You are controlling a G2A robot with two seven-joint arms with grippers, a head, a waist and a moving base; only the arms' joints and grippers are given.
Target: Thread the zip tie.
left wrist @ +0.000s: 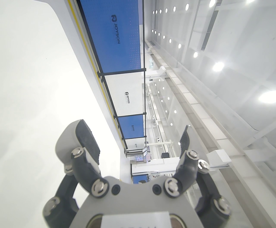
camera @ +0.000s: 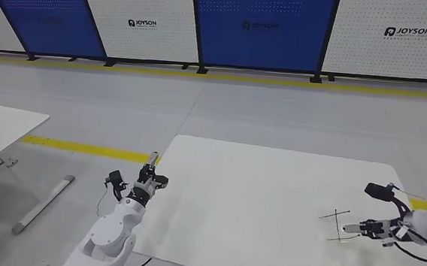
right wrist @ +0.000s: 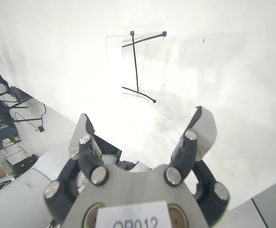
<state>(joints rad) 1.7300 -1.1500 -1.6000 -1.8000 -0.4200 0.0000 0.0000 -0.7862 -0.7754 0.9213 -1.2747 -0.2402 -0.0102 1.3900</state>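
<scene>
White table (camera: 268,205) on a grey floor (camera: 276,108), with a yellow line (camera: 84,148) passing behind its far-left corner and a row of blue and white perforated panels (camera: 263,28) closing off the far side of the room. Second white table (camera: 3,128) off at the left. On the right part of the main table, close to its near edge: three black zip ties (camera: 337,226), lying flat, none threaded through its own head or through another's. Long tie (right wrist: 135,64) as the spine of a rough letter I, crossed close to its head end by one short tie (right wrist: 146,38) and close to its tail end by the other short tie (right wrist: 131,90); no telling which strap lies on top at either crossing. Just right of the group, well above the table: right gripper (right wrist: 142,113), fingertips aimed at the ties, jaws spread wide with nothing between the pads, clear of all three straps. Over at the table's left edge, well apart from the ties: left gripper (left wrist: 133,125), raised off the surface and pointing toward the far panels, likewise spread wide and holding nothing. Small dark speck (right wrist: 203,40) on the table top beyond the ties, too small to identify.
</scene>
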